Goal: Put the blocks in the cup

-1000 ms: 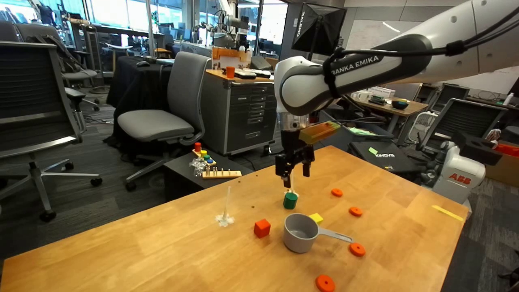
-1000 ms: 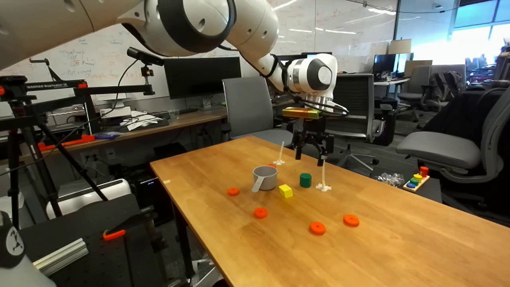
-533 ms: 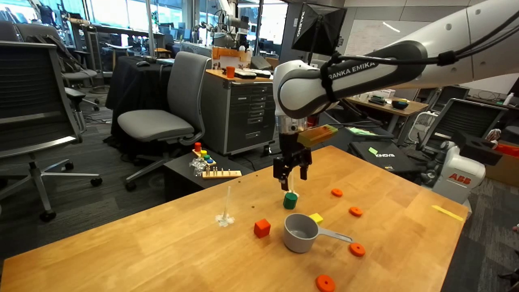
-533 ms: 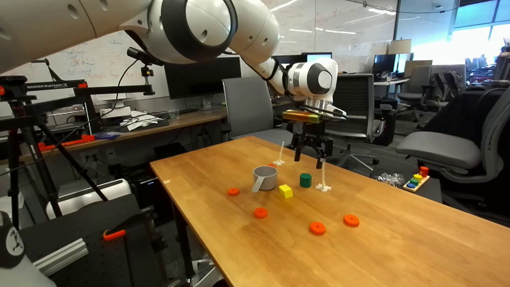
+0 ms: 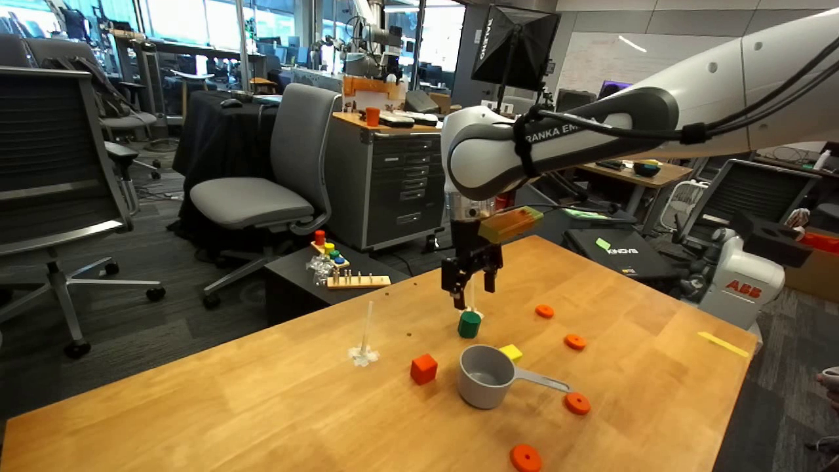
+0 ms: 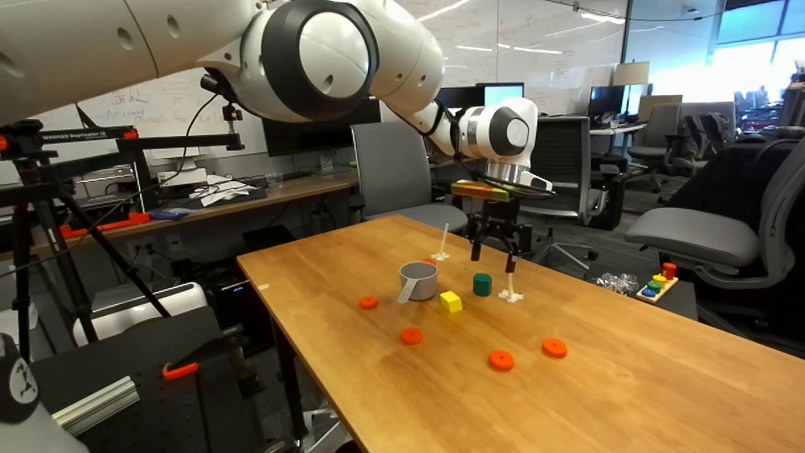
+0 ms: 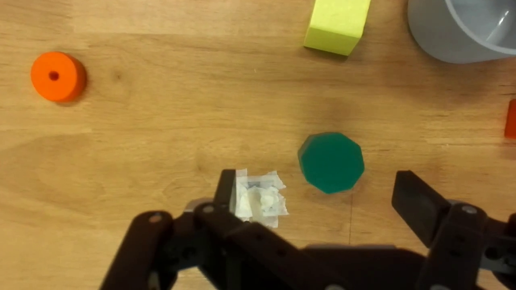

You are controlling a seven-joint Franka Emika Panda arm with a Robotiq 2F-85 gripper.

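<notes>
The grey cup point(image 5: 482, 392) stands upright on the table, its handle pointing towards an orange disc point(image 5: 577, 403). It also shows in an exterior view point(image 6: 429, 286) and partly in the wrist view point(image 7: 435, 36). The green block point(image 5: 468, 325) stands near it; the yellow block point(image 6: 451, 302) is beside the cup. A red-orange cube point(image 5: 424, 369) lies on the cup's other side, mostly hidden behind it in an exterior view. Several orange discs point(image 6: 501, 360) lie around. My gripper point(image 7: 316, 197) is open and empty above the table; the green block point(image 7: 332, 163) lies just ahead of the finger gap.
Two thin upright sticks are taped to the table point(image 5: 262, 387): one stick point(image 5: 366, 334) stands away from the gripper, the other stick point(image 6: 510, 283) is right by a finger. Its tape point(image 7: 262, 197) shows between the fingers. A low side table point(image 5: 295, 288) holds toys beyond the edge.
My gripper has come down a little towards the table near the green block and the taped stick. The fingers stay open. The blocks and the cup have not moved.
</notes>
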